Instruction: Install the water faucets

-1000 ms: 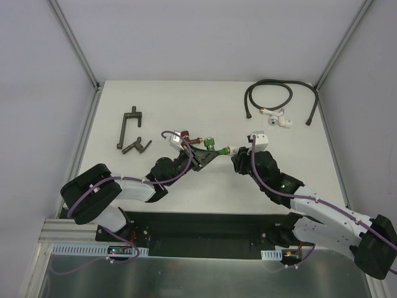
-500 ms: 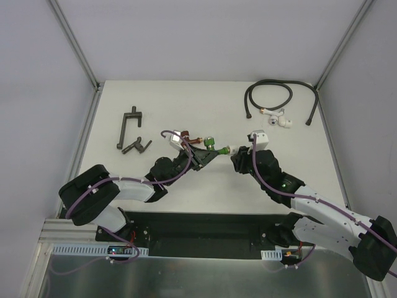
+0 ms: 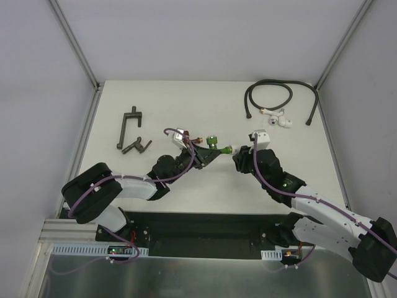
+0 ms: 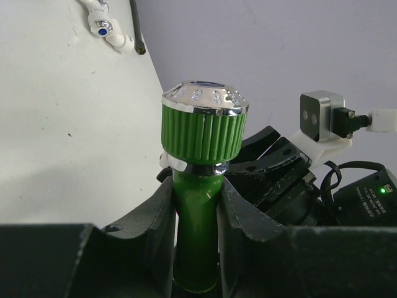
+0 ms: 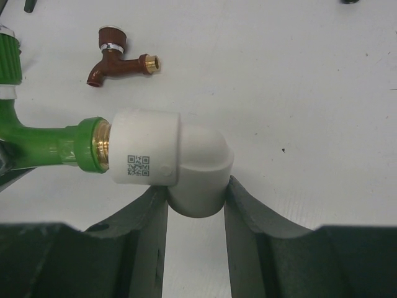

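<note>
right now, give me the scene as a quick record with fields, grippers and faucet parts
left gripper: shut on the green faucet, gripping its stem below the ribbed cap
right gripper: shut on the white elbow fitting
joint: green faucet's threaded end sits in the elbow's mouth, some thread showing
red faucet: lying on the table, apart from both grippers
black hose: looped at the far right corner
dark brackets: far left of the table
</note>
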